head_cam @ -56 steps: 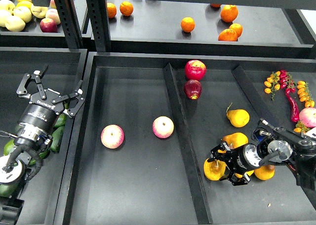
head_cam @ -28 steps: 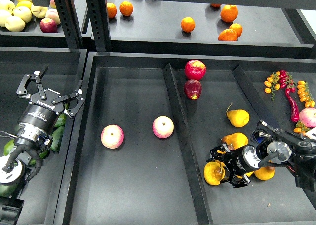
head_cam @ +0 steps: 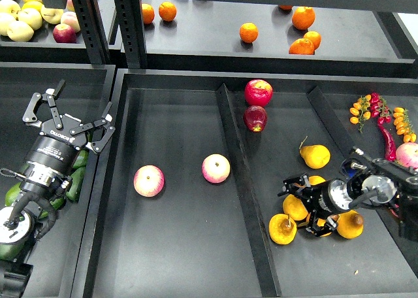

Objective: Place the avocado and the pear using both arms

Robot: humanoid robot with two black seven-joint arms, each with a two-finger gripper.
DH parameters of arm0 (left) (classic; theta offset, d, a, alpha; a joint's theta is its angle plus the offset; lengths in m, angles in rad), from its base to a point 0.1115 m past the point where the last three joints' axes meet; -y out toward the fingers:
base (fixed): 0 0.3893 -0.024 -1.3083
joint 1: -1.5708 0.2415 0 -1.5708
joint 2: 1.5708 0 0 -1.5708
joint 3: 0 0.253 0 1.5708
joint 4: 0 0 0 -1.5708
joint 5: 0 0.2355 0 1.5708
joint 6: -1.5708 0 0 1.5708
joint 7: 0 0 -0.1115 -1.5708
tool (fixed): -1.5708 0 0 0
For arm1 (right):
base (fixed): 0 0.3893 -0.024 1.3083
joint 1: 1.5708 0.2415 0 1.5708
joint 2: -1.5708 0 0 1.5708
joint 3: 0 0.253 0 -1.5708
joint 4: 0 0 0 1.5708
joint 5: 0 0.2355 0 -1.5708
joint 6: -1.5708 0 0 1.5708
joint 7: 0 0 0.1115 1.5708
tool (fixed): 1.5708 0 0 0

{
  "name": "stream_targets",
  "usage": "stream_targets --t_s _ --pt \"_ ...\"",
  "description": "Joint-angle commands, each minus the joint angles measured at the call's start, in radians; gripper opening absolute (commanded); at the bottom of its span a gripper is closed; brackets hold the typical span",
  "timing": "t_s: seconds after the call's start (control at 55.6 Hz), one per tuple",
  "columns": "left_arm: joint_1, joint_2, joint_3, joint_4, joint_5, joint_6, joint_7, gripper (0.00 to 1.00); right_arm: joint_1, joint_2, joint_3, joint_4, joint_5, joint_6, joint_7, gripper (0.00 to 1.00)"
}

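Observation:
The pear (head_cam: 282, 229), yellow-orange with a dark brown blotch at its stem, lies free in the right bin near the divider. My right gripper (head_cam: 300, 208) is open just above and to the right of it. Its fingers straddle another yellow pear (head_cam: 294, 205), and I cannot tell whether they touch it. My left gripper (head_cam: 85, 97) is open and empty, held above the left bin. A dark green avocado (head_cam: 77, 179) lies under the left arm, partly hidden by it, among several others.
More pears (head_cam: 315, 156) (head_cam: 349, 225) lie around the right gripper. Two pink-yellow apples (head_cam: 149, 180) (head_cam: 215, 168) sit in the middle bin. Two red apples (head_cam: 258, 92) are at the back. A raised divider (head_cam: 238, 180) separates the bins. Chillies and tomatoes (head_cam: 385, 125) are at far right. Brighter green avocados (head_cam: 12, 195) lie at left.
My right gripper has drawn back to the right and up, off the blotched pear, which stays by the divider. My left gripper has risen slightly.

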Motion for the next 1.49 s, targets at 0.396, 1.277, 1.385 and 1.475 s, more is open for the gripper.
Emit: stream_targets --t_s 0.396,1.277,1.385,1.475 --pt "0.007 0.0 0.007 -0.002 -0.001 0.0 0.009 1.0 -0.218 0.155 0.741 0.001 0.175 0.0 0.0 1.0" --pt "0.014 0.0 0.017 -0.007 -0.001 0.0 -0.015 1.0 -0.378 0.388 1.221 0.089 0.177 0.0 0.325 1.0" --pt "0.028 0.0 0.017 -0.01 -0.001 0.0 -0.015 1.0 -0.463 0.388 1.22 0.181 0.177 0.0 0.325 1.0" --pt "0.034 0.0 0.016 -0.021 -0.001 0.0 -0.015 1.0 -0.525 0.388 1.22 0.221 0.177 0.0 0.326 1.0"
